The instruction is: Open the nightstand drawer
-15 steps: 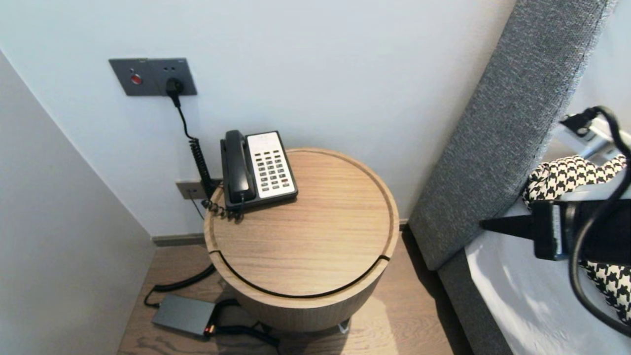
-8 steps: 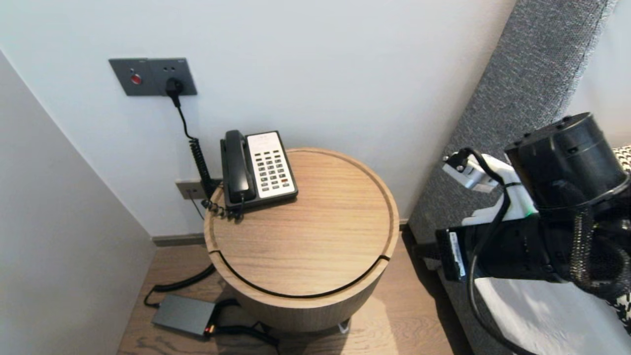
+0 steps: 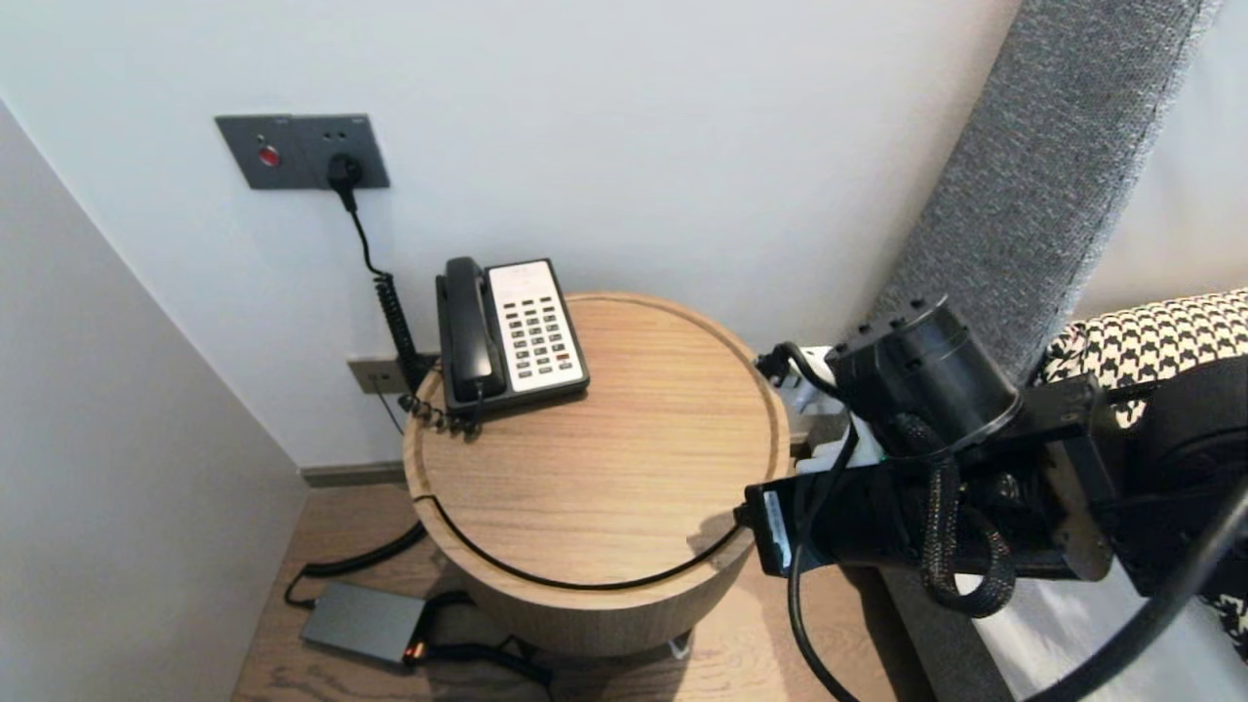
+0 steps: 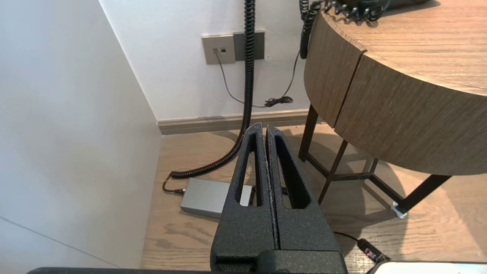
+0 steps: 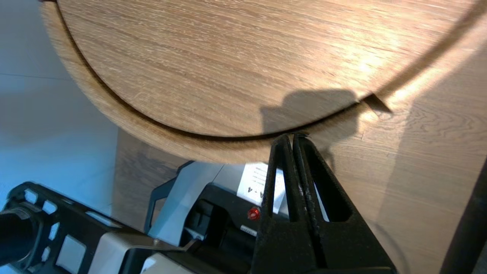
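The clenched, empty right tool (image 5: 293, 136) sits at the near right edge of the round wooden tabletop (image 3: 624, 458), with the black-and-white telephone (image 3: 512, 336) diagonally opposite at the far left edge, and the left tool (image 4: 265, 127), also clenched, parked low.

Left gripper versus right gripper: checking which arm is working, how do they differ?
The left gripper hangs low beside the round table, near the grey power brick; the right gripper is up at the table's rim. The right gripper's shadow falls on the table; the left gripper's does not. Both are shut and empty.
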You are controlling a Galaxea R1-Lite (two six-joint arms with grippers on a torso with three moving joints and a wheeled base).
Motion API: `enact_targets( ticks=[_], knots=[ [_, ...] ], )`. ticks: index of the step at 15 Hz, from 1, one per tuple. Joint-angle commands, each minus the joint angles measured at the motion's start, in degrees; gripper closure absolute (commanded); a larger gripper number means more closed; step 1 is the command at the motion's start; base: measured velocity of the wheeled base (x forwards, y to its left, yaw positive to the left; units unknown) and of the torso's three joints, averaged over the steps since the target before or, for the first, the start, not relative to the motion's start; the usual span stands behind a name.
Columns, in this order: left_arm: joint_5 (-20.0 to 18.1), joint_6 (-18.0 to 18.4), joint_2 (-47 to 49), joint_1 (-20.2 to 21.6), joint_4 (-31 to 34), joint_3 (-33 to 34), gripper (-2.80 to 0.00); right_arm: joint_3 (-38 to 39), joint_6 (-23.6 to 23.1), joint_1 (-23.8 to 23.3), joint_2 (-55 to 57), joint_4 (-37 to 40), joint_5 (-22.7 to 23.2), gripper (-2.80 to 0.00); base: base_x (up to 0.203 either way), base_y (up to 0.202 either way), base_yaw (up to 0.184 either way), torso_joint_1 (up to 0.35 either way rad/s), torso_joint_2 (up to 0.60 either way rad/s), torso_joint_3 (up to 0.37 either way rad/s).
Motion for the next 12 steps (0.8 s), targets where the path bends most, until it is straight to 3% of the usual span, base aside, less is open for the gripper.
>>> enact_targets(
  ticks=[1,12],
  knots=[
    [0.0,0.0,-0.1,0.1,0.0,0.7,0.00,0.0,0.1,0.4,2.9,-1.0,-0.6,0.00,0.000,0.000,0.000,0.000,0.00,0.000],
    [0.0,0.0,-0.1,0.1,0.0,0.7,0.00,0.8,0.1,2.0,6.9,-1.7,-2.7,0.00,0.000,0.000,0.000,0.000,0.00,0.000]
  ],
)
